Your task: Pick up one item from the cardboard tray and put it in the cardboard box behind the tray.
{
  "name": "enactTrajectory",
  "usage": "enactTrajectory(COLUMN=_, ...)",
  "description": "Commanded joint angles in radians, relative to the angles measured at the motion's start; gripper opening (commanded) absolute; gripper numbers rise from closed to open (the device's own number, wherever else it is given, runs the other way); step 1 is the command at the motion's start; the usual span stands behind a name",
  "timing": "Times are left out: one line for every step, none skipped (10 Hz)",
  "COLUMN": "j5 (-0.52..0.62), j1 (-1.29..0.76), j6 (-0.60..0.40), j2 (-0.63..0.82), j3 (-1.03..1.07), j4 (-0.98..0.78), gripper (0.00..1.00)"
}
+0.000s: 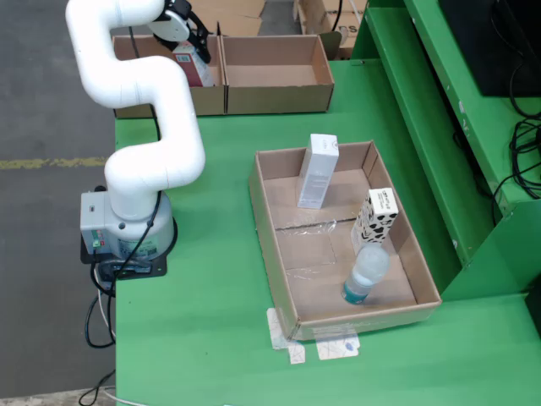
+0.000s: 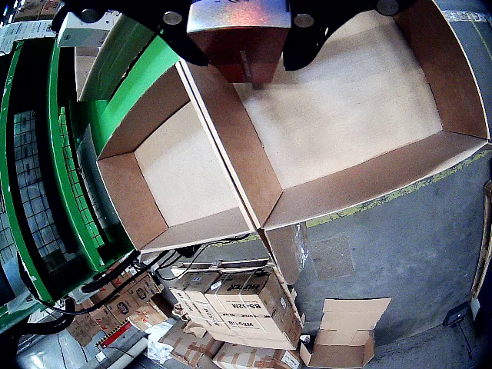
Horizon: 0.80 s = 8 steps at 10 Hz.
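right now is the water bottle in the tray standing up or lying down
Standing up. The water bottle stands upright on the tray floor, beside the spotted box.

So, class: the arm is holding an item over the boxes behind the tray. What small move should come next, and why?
Probably lower a little and open the gripper. It grips a reddish carton directly above the bare floor of a cardboard box, within its walls, so releasing should drop it inside. Three items remain in the tray.
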Motion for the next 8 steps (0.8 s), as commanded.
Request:
enactTrajectory(j5=-0.013, j1=0.001, j6=0.005, j2=0.030, j3=0.026, j4=0.008, gripper=0.50)
enactTrajectory(j5=-0.013, j1=0.001, j6=0.005, j2=0.030, j3=0.026, j4=0.008, gripper=0.60)
enactTrajectory(j5=-0.013, j1=0.001, j6=0.005, j2=0.030, j3=0.026, j4=0.008, gripper=0.70)
enactTrajectory(j5=-0.013, j1=0.001, j6=0.005, j2=0.030, j3=0.026, j4=0.008, gripper=0.80)
enactTrajectory(j5=-0.013, j1=0.001, j6=0.005, j2=0.030, j3=0.026, j4=0.008, gripper=0.90)
enactTrajectory(j5=-0.013, j1=0.001, j6=0.005, j2=0.030, j3=0.026, j4=0.008, gripper=1.00)
enactTrajectory(j5=-0.013, j1=0.001, j6=0.005, j2=0.030, j3=0.026, j4=0.008, gripper=1.00)
enactTrajectory(j5=-0.013, j1=0.001, j6=0.005, j2=0.030, j3=0.026, j4=0.008, gripper=1.00)
